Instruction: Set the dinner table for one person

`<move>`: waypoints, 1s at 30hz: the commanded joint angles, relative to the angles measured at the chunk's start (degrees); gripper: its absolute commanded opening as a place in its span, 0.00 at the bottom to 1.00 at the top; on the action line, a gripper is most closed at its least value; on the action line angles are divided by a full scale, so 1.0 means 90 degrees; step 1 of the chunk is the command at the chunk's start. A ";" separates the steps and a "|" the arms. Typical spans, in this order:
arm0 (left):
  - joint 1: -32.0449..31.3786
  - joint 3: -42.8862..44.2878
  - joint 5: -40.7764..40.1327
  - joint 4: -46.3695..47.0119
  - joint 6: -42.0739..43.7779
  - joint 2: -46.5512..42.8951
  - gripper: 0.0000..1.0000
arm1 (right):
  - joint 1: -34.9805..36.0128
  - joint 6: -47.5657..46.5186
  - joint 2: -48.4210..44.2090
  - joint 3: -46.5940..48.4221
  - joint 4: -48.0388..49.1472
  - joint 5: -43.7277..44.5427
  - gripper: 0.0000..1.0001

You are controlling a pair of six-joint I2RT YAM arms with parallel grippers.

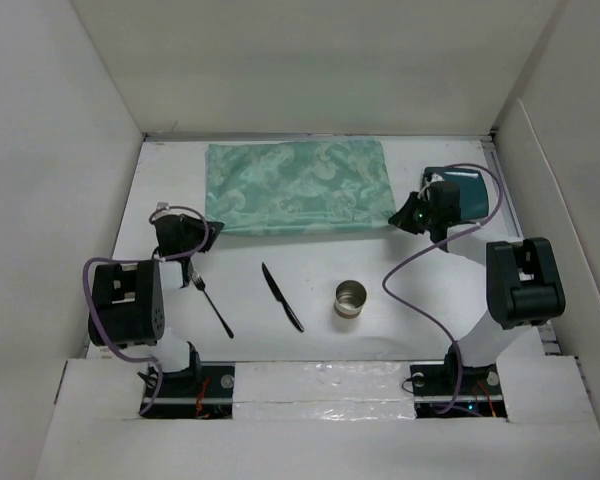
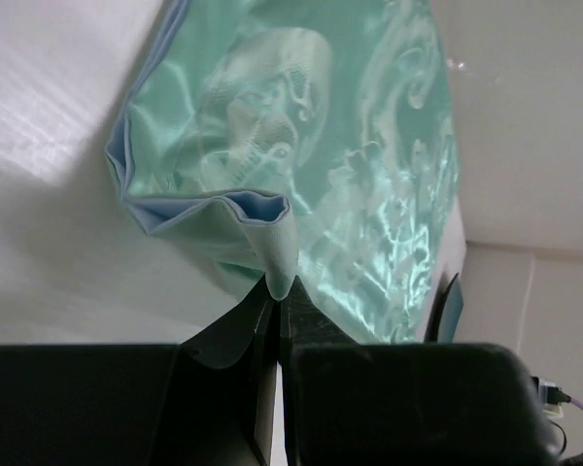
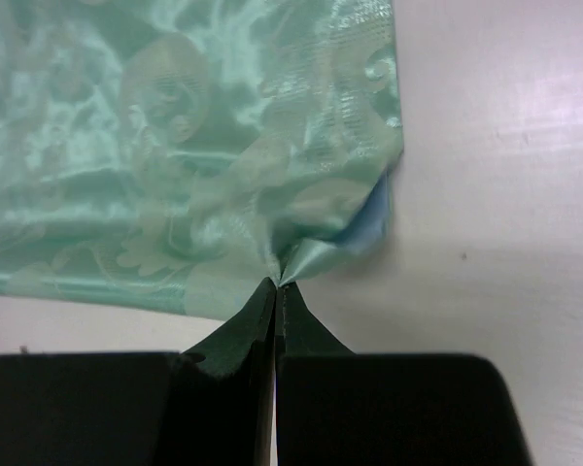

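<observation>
Top external view: the table (image 1: 250, 340), a rigid matte-white slab that stays fixed and is not itself gripped, fills the walled enclosure. On its far half lies the mint-green mat (image 1: 298, 187). The left pincer (image 1: 205, 235) is closed on the mat's near left corner and the right pincer (image 1: 405, 217) on its near right corner; each wrist view shows the jaws pinched flat on a puckered fold. The cloth looks thin, limp and glossy, probably slippery, so the corners are the sensible hold. Nearer than the mat lie a fork (image 1: 212, 300), a knife (image 1: 282, 297) and a metal cup (image 1: 350, 298); a teal object (image 1: 470, 190) sits far right. Walls close the left, right and far sides, and open room lies between mat and cutlery.
</observation>
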 commanded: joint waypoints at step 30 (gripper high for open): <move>-0.0298 -0.1361 -0.0450 0.0155 0.0888 -0.1096 0.20 | -0.0369 -0.0037 -0.1528 -0.1996 0.0345 0.0571 0.18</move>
